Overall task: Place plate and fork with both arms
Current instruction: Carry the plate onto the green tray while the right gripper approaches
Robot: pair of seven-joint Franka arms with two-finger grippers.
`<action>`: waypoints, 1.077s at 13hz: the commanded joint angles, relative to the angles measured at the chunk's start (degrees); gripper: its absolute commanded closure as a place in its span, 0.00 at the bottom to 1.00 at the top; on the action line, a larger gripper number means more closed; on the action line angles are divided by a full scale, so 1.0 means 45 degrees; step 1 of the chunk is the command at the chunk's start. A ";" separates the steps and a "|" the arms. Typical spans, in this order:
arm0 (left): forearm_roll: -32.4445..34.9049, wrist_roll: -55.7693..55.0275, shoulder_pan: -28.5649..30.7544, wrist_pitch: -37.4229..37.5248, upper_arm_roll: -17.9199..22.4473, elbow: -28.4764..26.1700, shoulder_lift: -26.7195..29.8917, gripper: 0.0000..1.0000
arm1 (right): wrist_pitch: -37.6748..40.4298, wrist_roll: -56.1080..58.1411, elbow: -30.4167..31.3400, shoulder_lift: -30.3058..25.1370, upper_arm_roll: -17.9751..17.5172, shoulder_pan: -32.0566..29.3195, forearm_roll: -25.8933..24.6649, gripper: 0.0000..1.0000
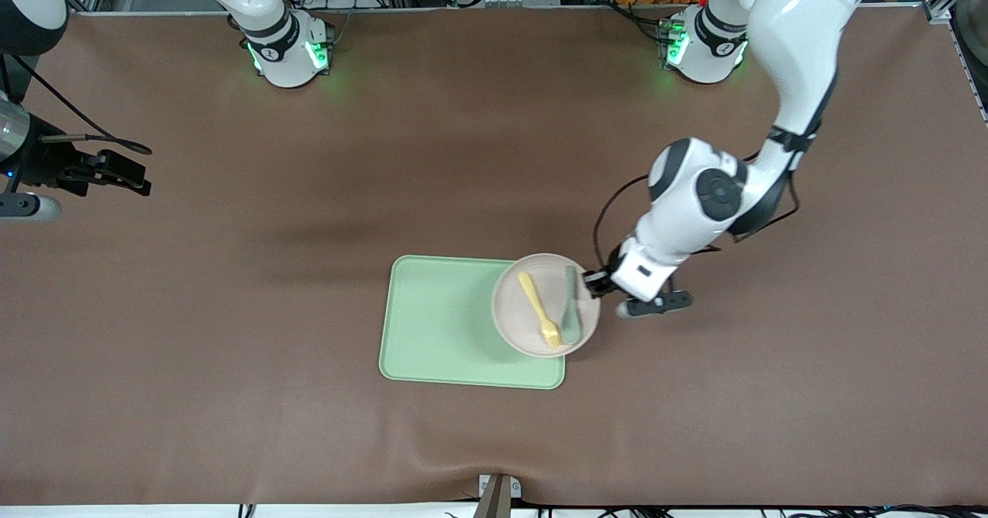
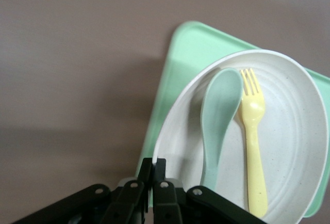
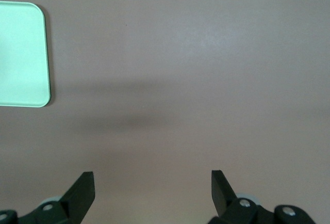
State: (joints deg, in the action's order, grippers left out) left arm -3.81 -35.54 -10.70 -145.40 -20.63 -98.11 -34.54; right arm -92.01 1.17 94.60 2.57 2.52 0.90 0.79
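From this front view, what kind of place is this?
Probably a robotics lab: two arm bases bolted along a brown-covered table, cables and metal framing above them, and staged tableware, a plate with fork and spoon over a green tray.

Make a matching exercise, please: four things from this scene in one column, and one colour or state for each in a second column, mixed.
Things:
1. plate
2. fork
3. left gripper
4. right gripper

States:
A. open over bare table
B. pale yellow, lying on the plate
C. shut on the plate's rim
D. overhangs the green tray

Pairs: 1-D, 2-B, 3-C, 4-A
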 commanded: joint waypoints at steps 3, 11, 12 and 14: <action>-0.0033 -0.0305 -0.1369 0.0300 0.0754 0.2872 -0.2398 1.00 | -0.0780 -0.0259 -0.0064 0.1495 -0.0073 0.1066 0.0136 0.00; -0.0013 -0.0130 -0.2056 -0.0071 0.1654 0.3326 -0.3222 1.00 | -0.3613 -0.0298 -0.1371 0.5323 -0.0073 0.3135 0.2344 0.00; -0.0032 -0.0149 -0.2056 -0.0071 0.1654 0.3326 -0.3261 1.00 | -0.4196 -0.0298 -0.1509 0.5656 -0.0073 0.3564 0.2306 0.00; -0.0091 -0.0344 -0.2056 -0.0071 0.1635 0.3326 -0.3126 0.36 | -0.5796 -0.0434 -0.1511 0.6282 -0.0073 0.4230 0.2325 0.00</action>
State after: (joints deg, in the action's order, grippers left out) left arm -3.81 -36.29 -19.34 -145.63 -13.65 -84.83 -48.33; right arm -114.96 0.25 90.56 27.67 1.75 17.52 10.45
